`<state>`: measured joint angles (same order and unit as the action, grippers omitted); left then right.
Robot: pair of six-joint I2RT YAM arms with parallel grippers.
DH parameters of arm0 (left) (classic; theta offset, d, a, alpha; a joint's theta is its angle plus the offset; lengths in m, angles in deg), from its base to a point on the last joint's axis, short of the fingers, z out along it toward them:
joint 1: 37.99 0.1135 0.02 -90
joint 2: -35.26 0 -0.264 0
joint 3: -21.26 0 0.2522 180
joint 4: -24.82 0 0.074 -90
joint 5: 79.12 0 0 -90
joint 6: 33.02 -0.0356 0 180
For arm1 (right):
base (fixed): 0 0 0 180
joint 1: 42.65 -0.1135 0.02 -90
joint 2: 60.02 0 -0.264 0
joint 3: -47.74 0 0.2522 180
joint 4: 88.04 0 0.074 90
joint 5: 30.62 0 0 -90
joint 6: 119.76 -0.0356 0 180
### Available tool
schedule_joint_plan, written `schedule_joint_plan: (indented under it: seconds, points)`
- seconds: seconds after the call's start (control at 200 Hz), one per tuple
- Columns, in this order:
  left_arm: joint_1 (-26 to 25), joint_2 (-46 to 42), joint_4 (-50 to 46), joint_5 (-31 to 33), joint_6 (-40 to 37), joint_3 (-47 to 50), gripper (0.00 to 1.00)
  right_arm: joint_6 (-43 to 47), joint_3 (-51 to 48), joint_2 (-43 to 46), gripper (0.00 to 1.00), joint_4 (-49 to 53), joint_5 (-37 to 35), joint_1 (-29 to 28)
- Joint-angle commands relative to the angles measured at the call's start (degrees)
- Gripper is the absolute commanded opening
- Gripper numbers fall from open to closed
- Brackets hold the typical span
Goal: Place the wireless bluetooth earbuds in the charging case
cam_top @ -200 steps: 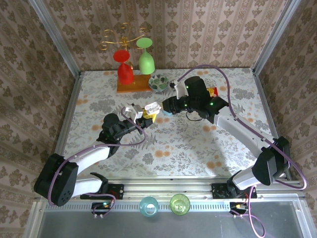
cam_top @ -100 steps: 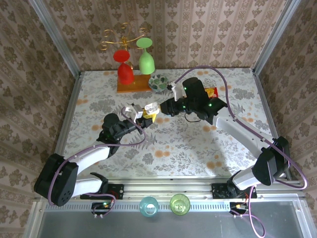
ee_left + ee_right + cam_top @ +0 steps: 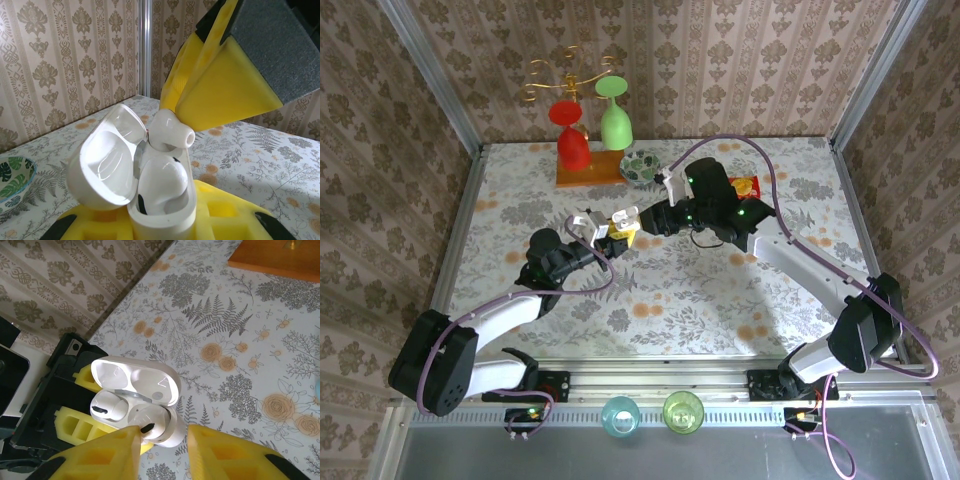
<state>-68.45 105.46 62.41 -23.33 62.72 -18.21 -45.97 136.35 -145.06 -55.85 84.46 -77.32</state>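
The white charging case (image 3: 165,220) is held with its lid (image 3: 107,155) swung open, and my left gripper (image 3: 165,227) is shut on its body. One of the wireless bluetooth earbuds (image 3: 162,185) sits in its slot. The other earbud (image 3: 152,425) stands partly in the second slot, with its tip (image 3: 170,131) sticking up. My right gripper (image 3: 164,440) hovers over the case (image 3: 170,432), jaws apart. Its left finger (image 3: 100,457) is against that earbud; its right finger (image 3: 225,452) is clear of it. In the top view the case (image 3: 627,214) is between the left gripper (image 3: 617,233) and the right gripper (image 3: 645,222).
A wooden stand with red and green glasses (image 3: 588,140) is at the back left, with a patterned bowl (image 3: 640,165) beside it. A red and yellow packet (image 3: 746,185) lies behind the right arm. Two cups (image 3: 620,413) (image 3: 683,410) stand on the near rail.
My right gripper has moved left onto the case and its jaws have widened, loosening their hold on the second earbud. The left gripper has kept the case still.
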Motion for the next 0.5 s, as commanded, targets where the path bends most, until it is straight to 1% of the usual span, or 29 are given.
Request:
schedule_joint_plan:
  seconds: [0.0, 0.065, 0.16, 0.34, 0.495]
  points:
    - [-0.48, 0.28, 0.94, -0.02, -0.31, -2.07, 0.11, 1.25, 0.81, -0.82, 0.35, 1.72, -0.61, -0.45]
    - [-0.48, 0.30, 1.23, -0.32, -0.21, -2.15, 0.11, 1.61, 1.12, -1.44, 0.37, 2.27, -1.42, -0.57]
    - [-0.57, 0.38, 1.34, -0.67, -0.19, -2.12, 0.11, 1.84, 1.59, -2.11, 0.42, 2.57, -2.20, -0.82]
    - [-0.72, 0.38, 1.75, -1.46, -0.18, -1.97, 0.11, 2.06, 2.69, -3.16, 0.56, 3.09, -3.62, -1.28]
    - [-0.79, 0.38, 2.35, -1.64, -0.33, -1.75, 0.11, 2.23, 3.87, -4.26, 0.62, 4.48, -4.75, -1.36]
